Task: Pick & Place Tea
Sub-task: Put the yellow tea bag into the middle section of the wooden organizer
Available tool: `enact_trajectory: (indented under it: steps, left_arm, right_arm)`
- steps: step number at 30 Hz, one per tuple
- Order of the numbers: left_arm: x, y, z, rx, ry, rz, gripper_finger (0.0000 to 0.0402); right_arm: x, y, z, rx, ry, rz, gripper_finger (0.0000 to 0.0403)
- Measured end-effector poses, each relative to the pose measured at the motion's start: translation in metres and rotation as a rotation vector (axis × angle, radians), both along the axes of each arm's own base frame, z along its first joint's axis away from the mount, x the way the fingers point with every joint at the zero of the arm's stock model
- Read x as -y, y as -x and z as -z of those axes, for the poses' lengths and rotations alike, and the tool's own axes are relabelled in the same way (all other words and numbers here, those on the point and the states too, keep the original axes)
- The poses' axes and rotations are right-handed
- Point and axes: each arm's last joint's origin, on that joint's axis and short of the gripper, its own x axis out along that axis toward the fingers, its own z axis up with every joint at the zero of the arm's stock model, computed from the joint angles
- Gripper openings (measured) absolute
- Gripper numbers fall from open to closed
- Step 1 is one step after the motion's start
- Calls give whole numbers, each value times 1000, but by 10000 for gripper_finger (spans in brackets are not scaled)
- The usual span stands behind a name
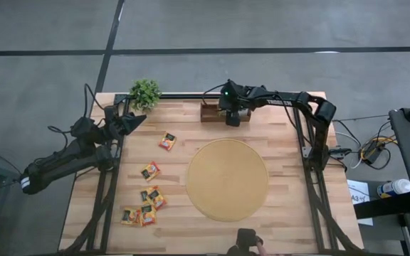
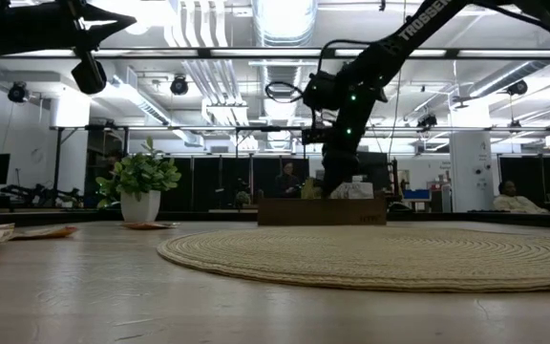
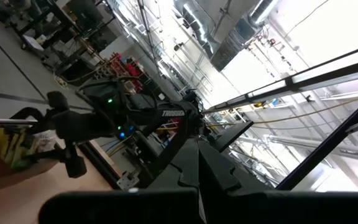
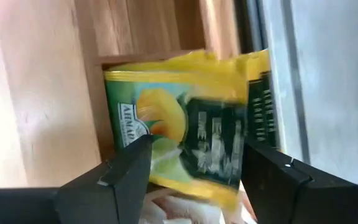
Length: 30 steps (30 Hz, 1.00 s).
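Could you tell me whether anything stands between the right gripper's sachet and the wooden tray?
Nothing visible does. The right gripper is already over the tray, its fingers on either side of a yellow-green sachet at a wooden slot. Whether the fingers press it cannot be told.

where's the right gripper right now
In the high view the right gripper is at the table's far edge, over the wooden tray, right of the potted plant; its open fingers flank a yellow-green tea sachet.
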Motion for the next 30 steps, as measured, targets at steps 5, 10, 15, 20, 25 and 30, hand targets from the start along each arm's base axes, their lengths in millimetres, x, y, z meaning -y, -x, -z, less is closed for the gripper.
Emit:
enact_trajectory:
  steps: [5, 10, 15, 20, 25, 30]
  left_arm:
    - [0, 0, 0, -5, -18, -5, 0]
    - [0, 0, 0, -8, -28, -8, 0]
    - [0, 0, 0, -13, -44, -12, 0]
    - [0, 0, 0, -17, -59, -17, 0]
    - [0, 0, 0, -16, -56, -15, 0]
    - [0, 0, 0, -11, -38, 6, 0]
  right_arm:
    - [-2, 3, -17, 31, 24, -27, 226]
    - [-5, 8, -30, 51, 35, -25, 226]
    - [-7, 12, -46, 126, 15, 5, 226]
    - [-5, 13, -51, 179, -5, 41, 226]
    - [0, 9, -43, 159, 55, 75, 226]
    - [4, 3, -21, 115, 28, 81, 226]
